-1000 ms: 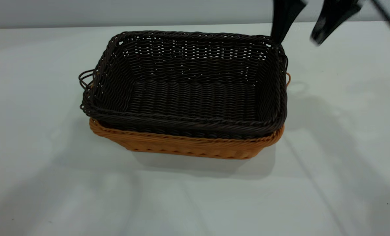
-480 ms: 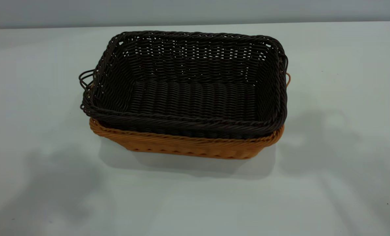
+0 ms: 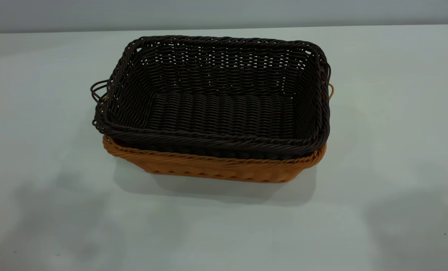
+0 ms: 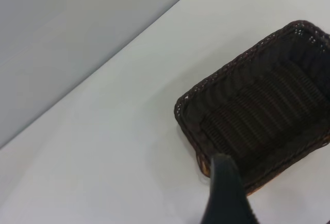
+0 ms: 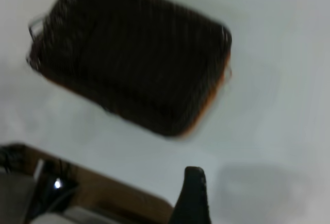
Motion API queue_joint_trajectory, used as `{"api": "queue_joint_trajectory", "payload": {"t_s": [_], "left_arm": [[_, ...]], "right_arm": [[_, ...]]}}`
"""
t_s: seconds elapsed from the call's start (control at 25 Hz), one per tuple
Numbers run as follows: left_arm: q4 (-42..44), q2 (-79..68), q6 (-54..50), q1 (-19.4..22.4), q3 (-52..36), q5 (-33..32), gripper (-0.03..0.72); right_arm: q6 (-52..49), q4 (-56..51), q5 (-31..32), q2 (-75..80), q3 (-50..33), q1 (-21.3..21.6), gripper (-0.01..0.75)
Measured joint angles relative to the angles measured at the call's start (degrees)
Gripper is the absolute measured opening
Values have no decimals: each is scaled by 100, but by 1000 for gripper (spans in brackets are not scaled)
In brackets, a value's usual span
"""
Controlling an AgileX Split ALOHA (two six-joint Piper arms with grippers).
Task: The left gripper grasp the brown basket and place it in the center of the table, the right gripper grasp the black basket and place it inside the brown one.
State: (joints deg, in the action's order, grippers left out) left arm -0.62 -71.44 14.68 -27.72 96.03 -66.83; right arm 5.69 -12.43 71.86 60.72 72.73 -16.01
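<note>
The black basket [image 3: 224, 101] sits nested inside the brown basket [image 3: 216, 167], whose orange-tan rim and wall show beneath it, in the middle of the table [image 3: 397, 113]. Neither gripper shows in the exterior view. In the left wrist view the nested baskets [image 4: 263, 121] lie below my left gripper [image 4: 276, 208]; one dark finger [image 4: 225, 193] shows and the jaws stand partly open, holding nothing. In the right wrist view my right gripper [image 5: 258, 203] is high above and beside the baskets [image 5: 134, 64]; one finger [image 5: 191, 195] shows, and it holds nothing.
The grey wall [image 3: 224, 13] runs behind the table's far edge. The right wrist view shows the table's edge with brown furniture and cables [image 5: 46, 183] beyond it. Bare tabletop lies around the baskets on all sides.
The right gripper, open near the black basket's far right corner a second ago, has lifted out of the exterior view. Arm shadows have drifted toward the front. The baskets have not moved.
</note>
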Motion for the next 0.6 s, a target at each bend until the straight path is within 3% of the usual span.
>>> {"api": "queue_joint_trajectory", "payload": {"t_s": [0.24,0.4,0.6], "left_arm": [[-5,79,-222,0,-316,0,436],[-15,174,-328,0,-788,0,436],[-27,504,-529,0,-1550,0,436]], "right_arm": [[17,347,-43,-1128,-1912,0,584],[17,533,-434,-1946,-3338,0,584],[4,629,-752,-2996,-4479,0,584]]}}
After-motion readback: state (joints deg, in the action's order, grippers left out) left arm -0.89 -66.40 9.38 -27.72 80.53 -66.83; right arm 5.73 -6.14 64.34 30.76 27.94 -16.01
